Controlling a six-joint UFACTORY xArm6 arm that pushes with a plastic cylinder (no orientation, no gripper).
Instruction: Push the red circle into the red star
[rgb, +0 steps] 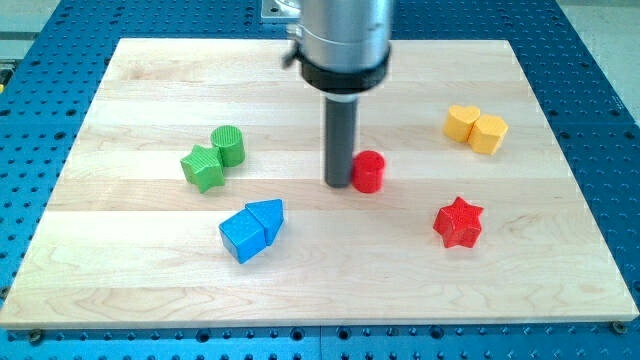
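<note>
The red circle is a small red cylinder near the board's middle. My tip stands right against its left side, touching it. The red star lies to the lower right of the circle, about a block's width or more apart from it. The rod rises from the tip to a wide grey mount at the view's top.
A green star and green cylinder touch at the left. A blue cube and a blue pointed block touch at the lower left. A yellow heart and yellow hexagon touch at the right. The wooden board lies on a blue perforated table.
</note>
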